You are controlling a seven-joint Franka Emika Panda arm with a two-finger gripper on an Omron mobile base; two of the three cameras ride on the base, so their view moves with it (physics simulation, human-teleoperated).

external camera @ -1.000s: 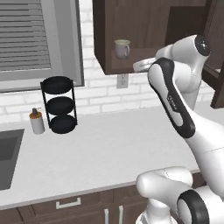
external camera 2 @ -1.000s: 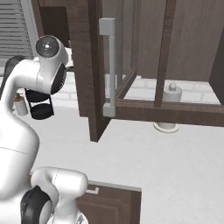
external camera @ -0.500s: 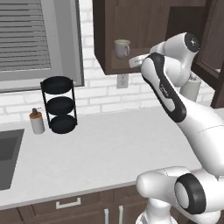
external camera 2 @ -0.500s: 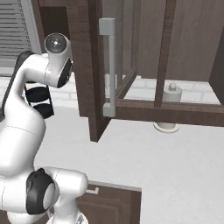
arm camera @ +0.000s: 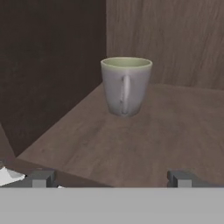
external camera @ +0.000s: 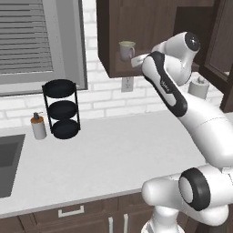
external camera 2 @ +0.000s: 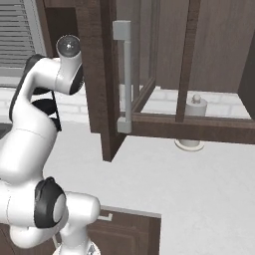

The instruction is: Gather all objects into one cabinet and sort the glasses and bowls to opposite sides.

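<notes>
A white robot arm (external camera: 182, 100) is reaching up from the lower right of the left base view toward the dark wood cabinet (external camera: 113, 54), its forearm crossing in front of the shelf and hiding the hand itself from that side. In the right base view the arm (external camera 2: 35, 134) is rising at the left, and the cabinet's glass-paned door (external camera 2: 149, 64) is standing open across the middle of the picture, its silver handle (external camera 2: 124, 74) facing the camera; the pale brick wall behind it is showing through the door.

Below, the pale counter (external camera: 104, 159) is carrying a black three-tier rack (external camera: 62, 108) near its back edge, with a small soap bottle (external camera: 38, 126) just beside it toward the sink (external camera: 9, 164), which is cut off by the left edge of the picture. A pale canister (external camera 2: 193, 124) is sitting at the back of the counter, partly hidden behind the door's lower rail.

On the cabinet's plank shelf (arm camera: 131, 140), a mug (arm camera: 126, 85) is standing upright near the back left corner, handle turned toward the hand camera, greenish rim showing. The same mug (external camera: 127, 50) is showing at the shelf's left end in the left base view.

The claw (arm camera: 109, 179) is hovering at the shelf's front edge, its two finger tips (arm camera: 41, 178) set wide apart, holding nothing and well short of the mug.
</notes>
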